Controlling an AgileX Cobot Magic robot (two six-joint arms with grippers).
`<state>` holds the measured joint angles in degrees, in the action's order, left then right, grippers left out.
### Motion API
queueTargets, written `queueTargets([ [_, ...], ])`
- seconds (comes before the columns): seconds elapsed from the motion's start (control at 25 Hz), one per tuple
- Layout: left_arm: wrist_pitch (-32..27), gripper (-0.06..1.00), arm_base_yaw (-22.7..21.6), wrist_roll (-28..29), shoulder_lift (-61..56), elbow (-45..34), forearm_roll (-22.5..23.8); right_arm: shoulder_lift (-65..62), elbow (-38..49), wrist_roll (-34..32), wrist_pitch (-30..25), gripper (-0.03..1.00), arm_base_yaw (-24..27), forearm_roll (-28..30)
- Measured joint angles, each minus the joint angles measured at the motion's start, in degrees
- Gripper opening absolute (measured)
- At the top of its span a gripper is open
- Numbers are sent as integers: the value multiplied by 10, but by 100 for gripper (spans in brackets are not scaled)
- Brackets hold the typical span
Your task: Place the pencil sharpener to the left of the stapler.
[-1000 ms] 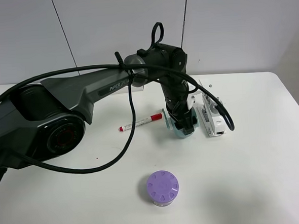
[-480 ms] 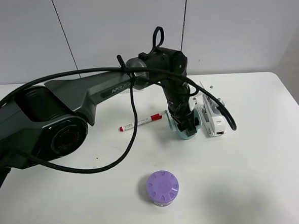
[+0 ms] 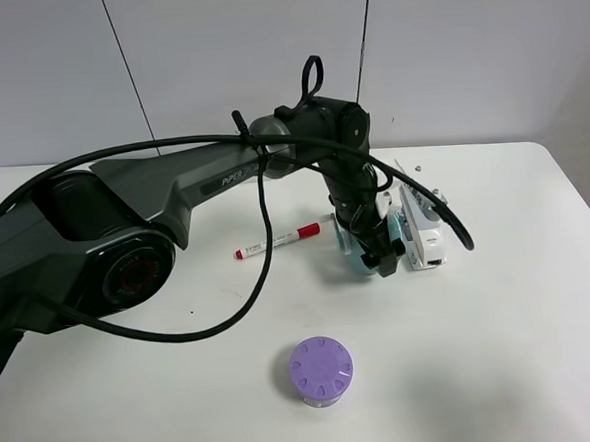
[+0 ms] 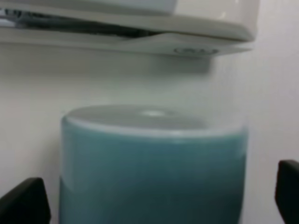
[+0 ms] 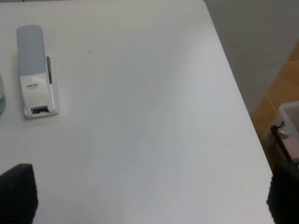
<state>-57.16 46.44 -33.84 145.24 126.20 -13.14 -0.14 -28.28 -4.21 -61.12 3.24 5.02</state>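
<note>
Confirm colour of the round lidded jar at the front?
The jar is purple, clearest in the exterior high view.

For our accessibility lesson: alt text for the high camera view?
A dark robot arm reaches across a white table, hand over a teal pencil sharpener just left of a white stapler. A marker and purple jar sit nearby.

The pencil sharpener (image 4: 154, 172) looks like smooth teal plastic, the stapler (image 5: 36, 70) glossy white plastic, the table (image 5: 140, 130) matt white.
</note>
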Motion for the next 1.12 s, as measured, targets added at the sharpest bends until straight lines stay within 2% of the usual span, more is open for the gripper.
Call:
queueTargets([
  [0.28,-38,99,1,41,-28,-1,-10,0,0,0,0,99,0,0],
  [0.52,-61,99,-21,169,-133,-1,2,0,0,0,0,99,0,0],
  [0.68,-62,99,-86,252,-185,-1,47,0,0,0,0,99,0,0],
  [0.76,-69,99,-124,273,-207,-1,81,0,0,0,0,99,0,0],
  [0.92,-100,99,-205,284,-259,-1,127,0,0,0,0,99,0,0],
  [1.12,-119,99,-313,267,-320,-7,140,0,0,0,0,99,0,0],
])
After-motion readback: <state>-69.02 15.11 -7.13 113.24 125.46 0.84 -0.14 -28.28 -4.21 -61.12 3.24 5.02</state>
